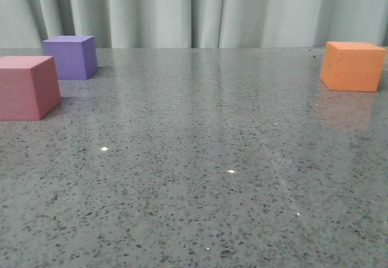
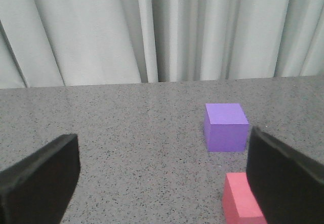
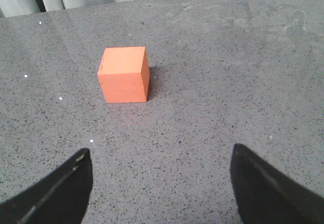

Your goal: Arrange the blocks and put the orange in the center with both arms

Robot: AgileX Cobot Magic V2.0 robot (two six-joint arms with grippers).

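Note:
In the front view the pink-red cube [image 1: 27, 87] sits at the near left, the purple cube [image 1: 72, 56] just behind it, and the orange cube [image 1: 353, 65] at the far right. No gripper shows in the front view. My left gripper [image 2: 163, 155] is open and empty; the purple cube [image 2: 226, 126] lies ahead of it and the pink-red cube [image 2: 241, 199] is partly hidden behind one finger [image 2: 283, 176]. My right gripper [image 3: 161, 160] is open and empty, with the orange cube [image 3: 124, 74] ahead of it, apart from the fingers.
The cubes stand on a grey speckled table [image 1: 200, 177]. A pale pleated curtain [image 1: 200, 10] hangs behind the table's far edge.

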